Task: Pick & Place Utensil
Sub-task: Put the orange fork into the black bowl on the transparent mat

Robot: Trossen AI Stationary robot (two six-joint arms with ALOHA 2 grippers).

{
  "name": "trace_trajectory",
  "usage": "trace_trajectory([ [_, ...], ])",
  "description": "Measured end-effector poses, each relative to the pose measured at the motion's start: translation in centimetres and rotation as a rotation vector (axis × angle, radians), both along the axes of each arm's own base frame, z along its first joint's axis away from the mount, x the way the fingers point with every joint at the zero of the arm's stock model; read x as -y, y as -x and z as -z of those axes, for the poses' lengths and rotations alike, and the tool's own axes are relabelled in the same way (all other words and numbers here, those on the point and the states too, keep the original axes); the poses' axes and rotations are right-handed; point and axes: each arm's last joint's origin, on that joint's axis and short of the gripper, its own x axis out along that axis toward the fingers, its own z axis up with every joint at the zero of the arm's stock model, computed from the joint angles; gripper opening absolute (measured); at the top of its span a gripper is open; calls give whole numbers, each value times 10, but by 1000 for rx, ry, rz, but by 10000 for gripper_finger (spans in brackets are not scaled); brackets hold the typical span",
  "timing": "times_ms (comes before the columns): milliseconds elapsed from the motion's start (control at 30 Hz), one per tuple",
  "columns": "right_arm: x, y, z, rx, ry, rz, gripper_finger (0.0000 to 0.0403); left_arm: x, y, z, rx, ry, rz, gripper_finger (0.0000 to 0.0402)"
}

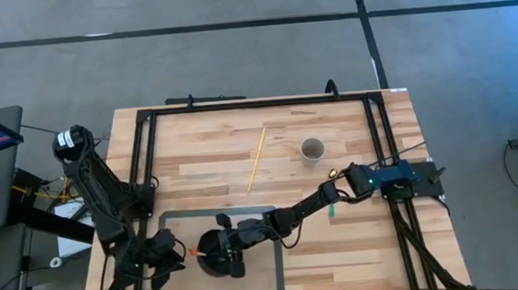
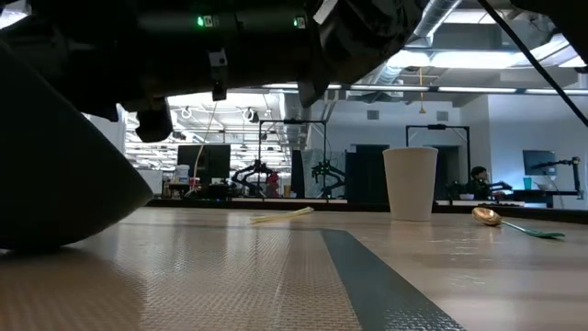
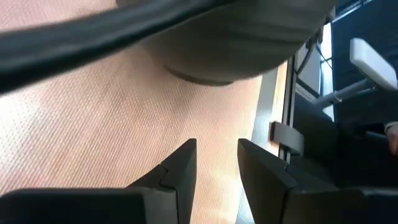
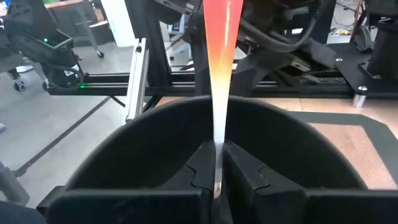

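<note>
Here the right gripper (image 1: 232,250) reached across to the near left part of the table (image 1: 205,153), over a black bowl (image 1: 214,255) that sat on the dark-bordered mat (image 1: 270,274). Its fingers (image 4: 202,168) were pinched narrow on a thin orange utensil (image 4: 219,74), which stood up between them above the bowl's dark rim (image 4: 155,127); in the high view only a short orange tip (image 1: 196,252) showed at the bowl's left edge. The left gripper (image 1: 168,261) hung above the mat just left of the bowl, its fingers (image 3: 180,171) a narrow gap apart with nothing between them, the woven mat surface (image 3: 93,130) under them and the bowl's underside (image 3: 249,56) close ahead.

Farther back, a pair of pale chopsticks (image 1: 256,158) lay slantwise near the middle of the table. A white paper cup (image 1: 312,149) stood upright to their right. A gold-bowled spoon with a green handle (image 2: 514,223) lay on the wood at the right, near the right arm.
</note>
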Motion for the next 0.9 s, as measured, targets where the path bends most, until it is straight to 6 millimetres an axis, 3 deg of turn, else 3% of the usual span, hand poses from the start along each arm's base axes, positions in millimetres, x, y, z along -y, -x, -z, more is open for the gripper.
trace_trajectory([
  [467,0,0,0,-2,1,0,11,0,-2,-1,14,-15,13,117],
  [733,-3,-6,-13,-4,1,-26,5,0,-3,-1,44,-55,42,117],
  [900,-4,-9,-18,0,-3,-26,6,-2,-2,-15,89,-39,76,117],
])
